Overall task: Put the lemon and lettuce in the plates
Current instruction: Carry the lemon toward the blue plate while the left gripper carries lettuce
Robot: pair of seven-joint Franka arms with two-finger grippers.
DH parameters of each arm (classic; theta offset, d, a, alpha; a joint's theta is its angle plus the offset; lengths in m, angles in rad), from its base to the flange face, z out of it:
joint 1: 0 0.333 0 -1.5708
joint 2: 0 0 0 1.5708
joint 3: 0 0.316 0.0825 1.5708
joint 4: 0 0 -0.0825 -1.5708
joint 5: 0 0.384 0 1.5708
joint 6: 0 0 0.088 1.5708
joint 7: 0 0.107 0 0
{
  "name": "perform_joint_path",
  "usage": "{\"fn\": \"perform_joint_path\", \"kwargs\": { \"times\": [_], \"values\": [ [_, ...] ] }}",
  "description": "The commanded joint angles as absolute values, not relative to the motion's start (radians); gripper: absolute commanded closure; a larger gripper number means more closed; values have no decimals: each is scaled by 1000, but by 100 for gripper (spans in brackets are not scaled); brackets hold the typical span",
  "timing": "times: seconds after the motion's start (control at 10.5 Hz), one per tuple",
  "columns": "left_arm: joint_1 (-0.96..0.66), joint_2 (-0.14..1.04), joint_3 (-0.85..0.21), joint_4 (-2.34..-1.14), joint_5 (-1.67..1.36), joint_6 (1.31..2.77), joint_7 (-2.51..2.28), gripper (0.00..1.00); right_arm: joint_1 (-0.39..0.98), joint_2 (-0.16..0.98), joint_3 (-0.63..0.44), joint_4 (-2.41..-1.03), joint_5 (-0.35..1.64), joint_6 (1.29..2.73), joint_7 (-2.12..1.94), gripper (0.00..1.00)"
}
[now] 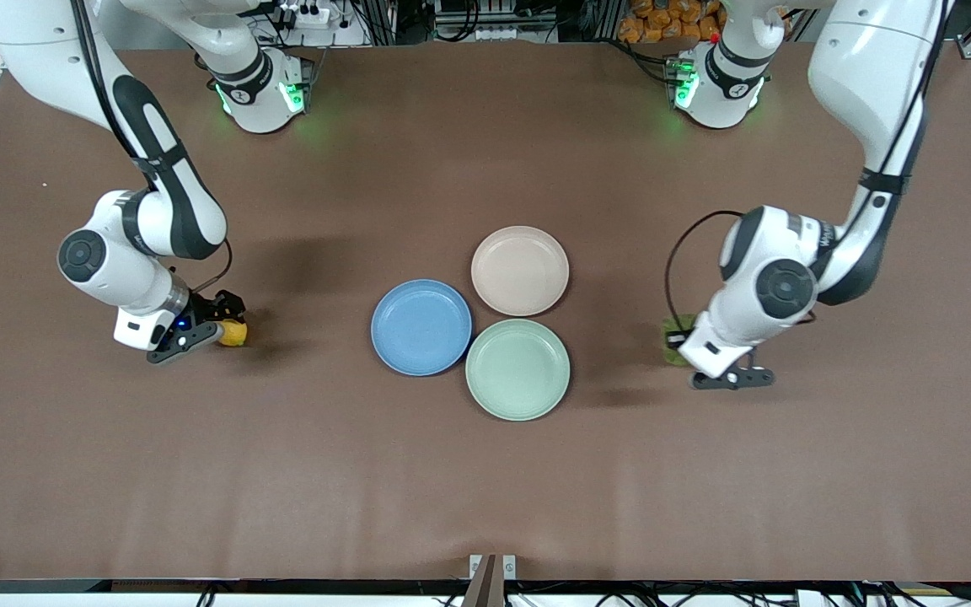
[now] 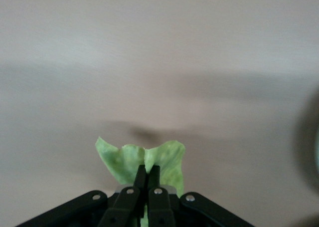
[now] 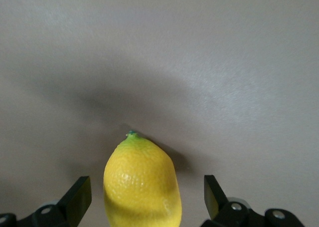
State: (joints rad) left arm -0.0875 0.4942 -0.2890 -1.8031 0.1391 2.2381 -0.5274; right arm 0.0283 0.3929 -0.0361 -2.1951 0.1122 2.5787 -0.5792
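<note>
The lemon [image 1: 233, 334] lies on the brown table toward the right arm's end. My right gripper [image 1: 214, 324] is low around it and open; in the right wrist view the lemon [image 3: 142, 184] sits between the two fingers with gaps on both sides. The lettuce [image 1: 676, 340] is held up off the table at the left arm's end, partly hidden by the left hand. My left gripper [image 2: 147, 173] is shut on the lettuce [image 2: 124, 159], which stands up past the fingertips. The blue plate [image 1: 421, 327] and the beige-pink plate [image 1: 520, 271] lie empty mid-table.
A pale mint-green plate [image 1: 517, 369] lies beside the blue one, nearest the front camera, touching both other plates. Bare brown table surrounds all three.
</note>
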Motion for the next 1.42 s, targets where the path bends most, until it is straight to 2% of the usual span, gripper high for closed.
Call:
{"fn": "perform_joint_path", "kwargs": {
  "times": [0.0, 0.09, 0.19, 0.28, 0.38, 0.57, 0.66, 0.76, 0.85, 0.95, 1.33],
  "values": [
    [-97, 491, -394, -1764, 155, 2198, -746, 100, 32, 400, -35, -2206, 143, 2591, -577, 0],
    [-125, 494, -417, -1758, 155, 2198, -823, 100, 32, 403, -35, -2206, 143, 2595, -577, 0],
    [-179, 503, -417, -1741, 156, 2198, -894, 100, 35, 405, -35, -2206, 141, 2595, -578, 16],
    [-222, 524, -417, -1714, 156, 2198, -969, 100, 37, 405, -35, -2206, 141, 2595, -578, 46],
    [-266, 552, -417, -1682, 160, 2198, -1042, 100, 37, 405, -35, -2204, 141, 2594, -578, 59],
    [-381, 622, -405, -1629, 167, 2203, -1161, 100, 37, 378, -34, -2181, 141, 2568, -580, 99],
    [-403, 653, -403, -1612, 169, 2204, -1201, 100, 38, 368, -34, -2121, 141, 2452, -578, 100],
    [-417, 675, -402, -1612, 172, 2210, -1212, 86, 40, 368, -32, -2039, 143, 2316, -575, 100],
    [-435, 690, -382, -1612, 175, 2215, -1216, 5, 51, 370, -20, -1976, 144, 2246, -534, 100],
    [-458, 690, -361, -1612, 179, 2220, -1233, 0, 55, 373, 10, -1924, 146, 2209, -434, 100],
    [-408, 608, -337, -1609, 183, 2218, -1227, 0, 133, 445, 164, -1754, 173, 2189, -21, 100]
  ]
}}
